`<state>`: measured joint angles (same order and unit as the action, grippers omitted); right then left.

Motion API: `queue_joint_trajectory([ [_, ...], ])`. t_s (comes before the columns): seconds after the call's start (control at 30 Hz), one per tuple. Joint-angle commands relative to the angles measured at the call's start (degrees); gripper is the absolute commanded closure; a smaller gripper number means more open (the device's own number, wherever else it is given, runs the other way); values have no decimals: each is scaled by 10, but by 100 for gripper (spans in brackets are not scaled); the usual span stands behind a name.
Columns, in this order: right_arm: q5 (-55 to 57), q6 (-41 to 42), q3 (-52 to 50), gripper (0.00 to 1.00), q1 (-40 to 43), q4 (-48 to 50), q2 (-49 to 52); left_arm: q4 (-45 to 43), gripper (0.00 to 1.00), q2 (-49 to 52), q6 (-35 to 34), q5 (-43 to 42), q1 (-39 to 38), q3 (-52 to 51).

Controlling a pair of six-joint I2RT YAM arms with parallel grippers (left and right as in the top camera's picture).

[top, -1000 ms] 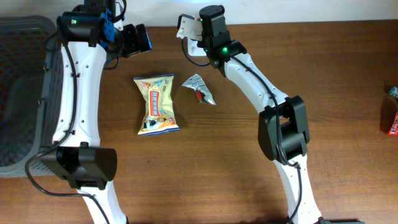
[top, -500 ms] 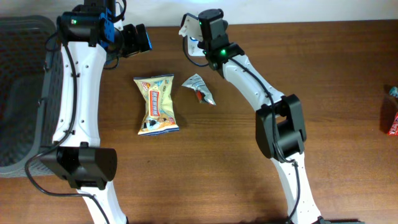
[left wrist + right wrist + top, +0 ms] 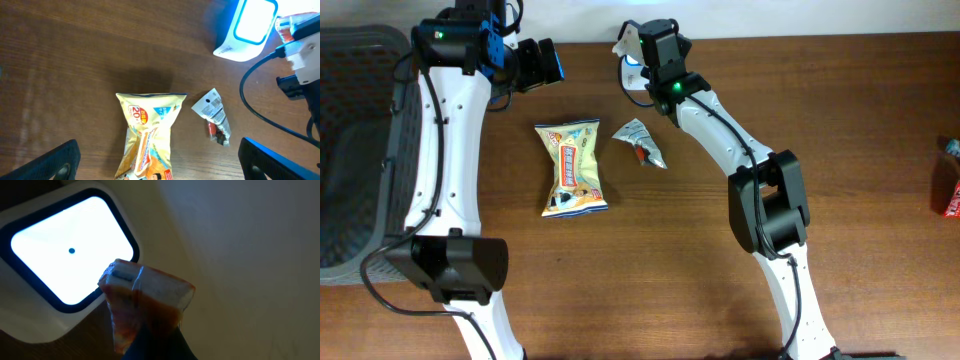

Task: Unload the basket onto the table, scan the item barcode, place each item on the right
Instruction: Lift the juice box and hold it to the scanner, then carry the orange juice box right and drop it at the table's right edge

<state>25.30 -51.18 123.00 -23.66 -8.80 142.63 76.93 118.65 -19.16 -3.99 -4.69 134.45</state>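
The packet (image 3: 145,300) — red-orange under clear wrap — sat pinched in my right claw (image 3: 148,330), jaws pressed tight on its lower end, its top edge held just in front of the lit window of the scanner (image 3: 55,265). Whether it touched the window I could not tell. My left claw (image 3: 542,62) hung spread wide and held nothing — above the table (image 3: 860,150), where a chip bag (image 3: 573,168) and a small sachet (image 3: 640,143) lay just beside each other.
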Motion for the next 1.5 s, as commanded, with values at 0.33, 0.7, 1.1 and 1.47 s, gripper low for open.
queue_joint_trajectory([
  [0.33,9,411,10,96,69,-86,-123,1,1,-5,-3,6,3,0],
  [0.7,-9,682,10,96,324,-492,-178,1,1,-5,-4,6,4,0],
  [1.1,-55,682,1,96,512,-613,-176,1,1,-5,-4,6,4,0],
  [1.47,-104,682,-1,96,563,-626,-175,1,1,-5,-3,6,4,0],
])
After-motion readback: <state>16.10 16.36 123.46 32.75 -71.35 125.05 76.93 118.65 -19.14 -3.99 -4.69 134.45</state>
